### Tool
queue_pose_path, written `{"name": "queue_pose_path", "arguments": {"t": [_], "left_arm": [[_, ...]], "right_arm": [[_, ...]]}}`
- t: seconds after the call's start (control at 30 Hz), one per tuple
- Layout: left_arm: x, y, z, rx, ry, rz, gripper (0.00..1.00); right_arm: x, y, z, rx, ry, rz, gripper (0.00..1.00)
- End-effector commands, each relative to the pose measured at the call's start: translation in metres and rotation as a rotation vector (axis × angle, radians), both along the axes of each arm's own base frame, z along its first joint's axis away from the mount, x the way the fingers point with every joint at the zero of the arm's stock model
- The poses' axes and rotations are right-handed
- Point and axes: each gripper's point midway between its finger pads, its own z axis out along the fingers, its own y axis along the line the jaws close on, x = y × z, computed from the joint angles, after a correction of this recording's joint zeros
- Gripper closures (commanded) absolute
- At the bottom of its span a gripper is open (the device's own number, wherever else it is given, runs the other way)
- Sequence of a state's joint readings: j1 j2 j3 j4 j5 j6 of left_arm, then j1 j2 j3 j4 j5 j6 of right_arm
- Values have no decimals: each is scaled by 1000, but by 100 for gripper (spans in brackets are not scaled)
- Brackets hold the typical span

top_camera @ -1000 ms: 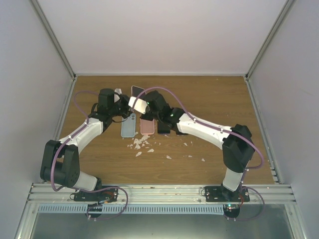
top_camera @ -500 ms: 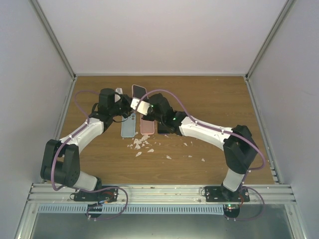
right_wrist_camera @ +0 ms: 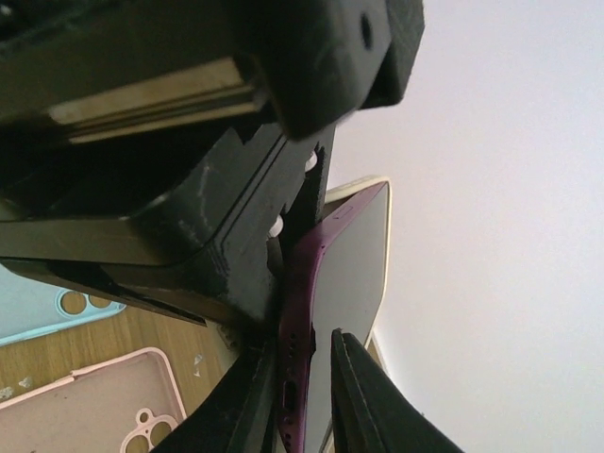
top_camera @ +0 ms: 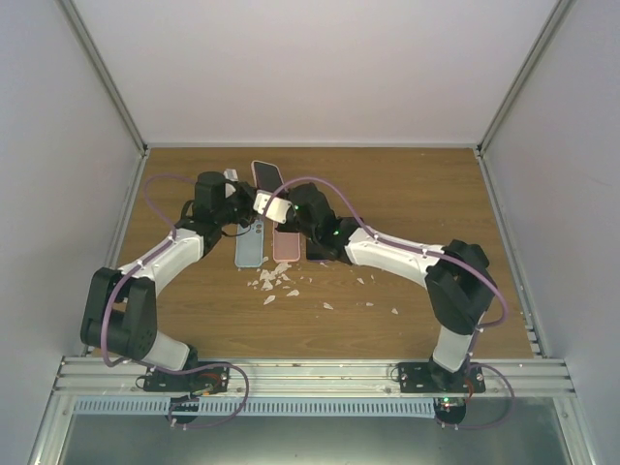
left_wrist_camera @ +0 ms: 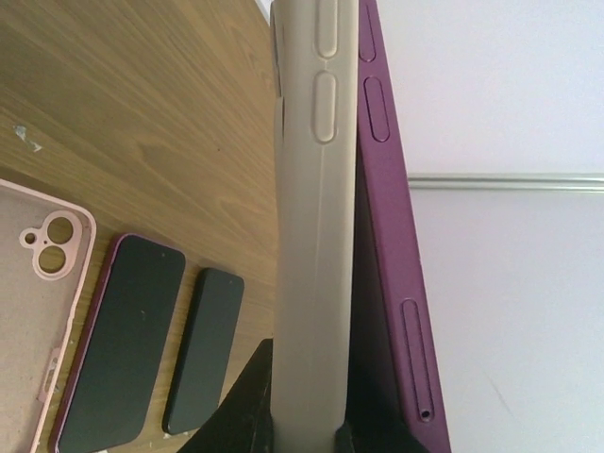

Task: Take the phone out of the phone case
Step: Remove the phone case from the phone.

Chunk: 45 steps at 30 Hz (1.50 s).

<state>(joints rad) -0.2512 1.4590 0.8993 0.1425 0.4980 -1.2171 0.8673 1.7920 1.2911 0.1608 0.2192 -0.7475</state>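
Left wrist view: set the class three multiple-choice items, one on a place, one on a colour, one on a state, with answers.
1. Where is the pink plastic phone case with round camera cut-outs? A flat on the brown wooden table; B between the jaws; C leaning on the wall.
2. What colour is the slim phone standing edge-on against the beige rubbery case? A green; B purple; C white.
3. How is that beige case held? A lying loose; B hanging from a cord; C clamped at its base by the left arm's jaws.
Answers: 1 A, it lies on the wood; 2 B, its buttoned edge is purple; 3 C, black fingers close on its base.
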Motion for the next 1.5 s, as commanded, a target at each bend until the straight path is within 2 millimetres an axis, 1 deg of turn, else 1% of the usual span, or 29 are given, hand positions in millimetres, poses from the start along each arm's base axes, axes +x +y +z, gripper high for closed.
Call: {"name": "queue_pose_path", "arguments": {"t": [0.0, 0.07, 0.17, 0.23, 0.43, 0.57, 0.63, 0.73, 0.77, 0.9, 1.07, 1.1, 1.27, 1.47], "left_arm": [[-68, -72, 45, -117, -101, -427, 100], [-70, -74, 44, -117, -101, -434, 100], [-70, -74, 41, -110, -97, -431, 100], [-69, -73, 40, -107, -95, -431, 100], [-67, -75, 38, -104, -97, -437, 100], [-67, -75, 38, -96, -101, -437, 100], [-66, -75, 38, -93, -103, -434, 100], [-67, -77, 39, -94, -108, -444, 100], [-68, -79, 41, -96, -113, -448, 100], [-70, -84, 43, -98, -123, -468, 100], [-72, -88, 43, -94, -133, -483, 100], [-72, -88, 44, -91, -137, -484, 100], [-75, -90, 46, -93, -148, -495, 100], [-79, -91, 47, -93, -160, -509, 100]], "right_arm": [[83, -79, -9, -38, -47, -341, 86], [86, -80, -7, -10, -16, -345, 89], [89, -83, 6, 76, 31, -349, 94], [87, -84, 13, 119, 56, -341, 95], [80, -87, 15, 186, 109, -323, 99], [82, -96, 19, 220, 115, -343, 99], [83, -98, 20, 225, 109, -346, 97], [85, -100, 19, 207, 73, -350, 89], [86, -101, 19, 200, 53, -352, 88], [90, -101, 16, 170, 0, -349, 88], [79, -81, 12, 173, 23, -266, 86], [79, -80, 11, 167, 21, -265, 86], [87, -83, 10, 141, -17, -296, 85], [91, -82, 18, 151, -50, -300, 83]]}}
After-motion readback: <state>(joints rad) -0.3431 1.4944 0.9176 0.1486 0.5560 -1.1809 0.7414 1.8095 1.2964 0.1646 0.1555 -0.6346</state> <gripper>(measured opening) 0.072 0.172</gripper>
